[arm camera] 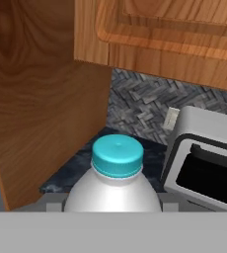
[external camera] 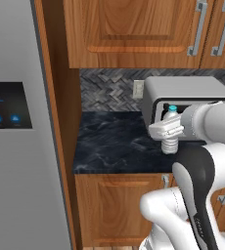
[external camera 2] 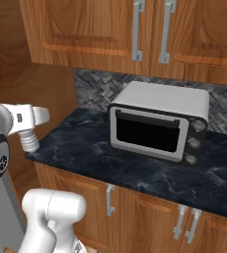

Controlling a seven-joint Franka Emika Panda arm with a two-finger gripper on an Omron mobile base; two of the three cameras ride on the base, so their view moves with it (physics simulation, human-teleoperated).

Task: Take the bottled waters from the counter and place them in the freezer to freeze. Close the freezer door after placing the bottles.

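Over the counter [external camera: 114,141], gripper [external camera: 169,128] grips bottle [arm camera: 114,185].

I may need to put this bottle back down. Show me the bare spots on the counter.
The counter lies bare from the wooden side panel across to the microwave, and along its front edge before the microwave. The bottle sits near the microwave's left end, where it is tighter.

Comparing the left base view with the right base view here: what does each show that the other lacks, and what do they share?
Left base view alone: the grey door with dark touchscreen, a wall outlet, and a blue-capped water bottle above the arm. Right base view alone: the microwave's full front with black window and three knobs. Both: the dark marbled counter, herringbone tiles, microwave, wooden cabinets and arm.
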